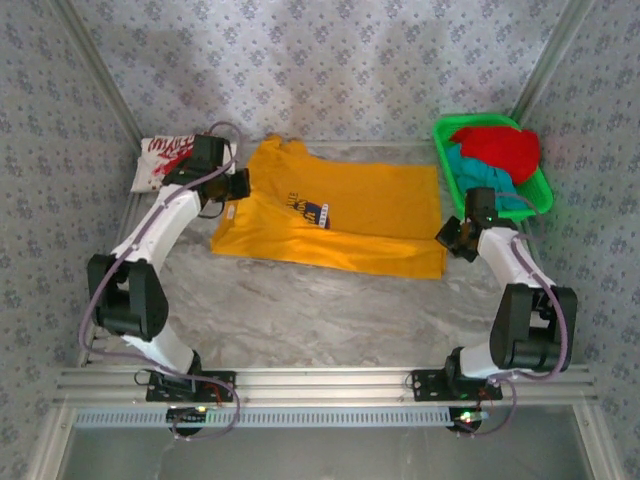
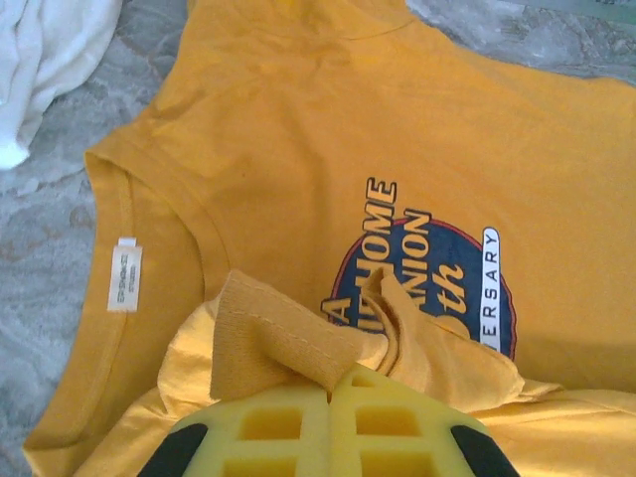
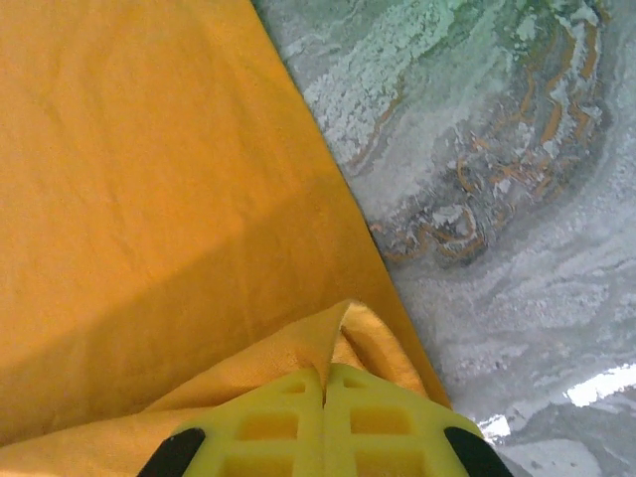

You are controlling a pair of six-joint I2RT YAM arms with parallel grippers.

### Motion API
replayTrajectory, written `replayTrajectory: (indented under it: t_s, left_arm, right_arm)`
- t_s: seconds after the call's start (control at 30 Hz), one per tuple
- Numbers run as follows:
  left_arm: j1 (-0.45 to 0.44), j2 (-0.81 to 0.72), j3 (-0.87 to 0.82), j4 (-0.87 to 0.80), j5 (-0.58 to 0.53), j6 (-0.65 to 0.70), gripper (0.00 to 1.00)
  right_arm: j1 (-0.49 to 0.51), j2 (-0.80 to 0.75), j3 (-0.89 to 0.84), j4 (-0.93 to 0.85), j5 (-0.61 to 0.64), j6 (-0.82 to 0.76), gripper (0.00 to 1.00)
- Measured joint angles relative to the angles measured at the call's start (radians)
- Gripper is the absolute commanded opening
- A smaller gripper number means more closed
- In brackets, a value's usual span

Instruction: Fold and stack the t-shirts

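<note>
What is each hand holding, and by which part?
Both hold the yellow-orange t-shirt: left hand pinches bunched sleeve cloth beside the collar, right hand pinches its edge at a corner.

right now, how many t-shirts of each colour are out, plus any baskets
yellow-orange t-shirt, spread on the table: 1
white t-shirt with red graphic: 1
red t-shirt, in the basket: 1
teal t-shirt, in the basket: 1
green basket: 1
total: 4 t-shirts, 5 things counting the basket
</note>
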Motion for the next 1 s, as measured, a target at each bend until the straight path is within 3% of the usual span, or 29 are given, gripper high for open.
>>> replayTrajectory:
  t_s: [0.03,0.1,0.2,0.4,0.67,0.8,1.0]
  left_arm:
    - [0.000,0.020,0.019,-0.001,0.000,0.008,0.00]
    - [0.000,0.066,0.063,-0.008,0.000,0.027,0.34]
    - [0.000,0.146,0.149,-0.022,-0.001,0.047,0.56]
    - [-0.024,0.147,0.196,-0.017,-0.045,0.041,0.62]
    - [-0.090,-0.225,-0.240,0.102,-0.134,-0.048,0.53]
    - [-0.073,-0.222,-0.381,0.127,-0.152,-0.096,0.52]
    - [-0.053,-0.092,-0.419,0.147,-0.151,-0.142,0.51]
  right_arm:
    - [0.000,0.009,0.003,0.006,0.000,0.000,0.02]
    - [0.000,0.032,0.011,0.016,0.000,0.001,0.14]
    - [-0.003,0.068,0.038,0.014,0.000,0.007,0.26]
    - [-0.006,0.029,0.082,0.010,0.000,0.001,0.38]
    - [0.062,-0.236,-0.079,0.048,-0.026,0.004,0.38]
    - [0.074,-0.166,-0.134,0.056,-0.045,0.011,0.36]
    - [0.070,0.003,-0.126,0.088,-0.054,0.027,0.36]
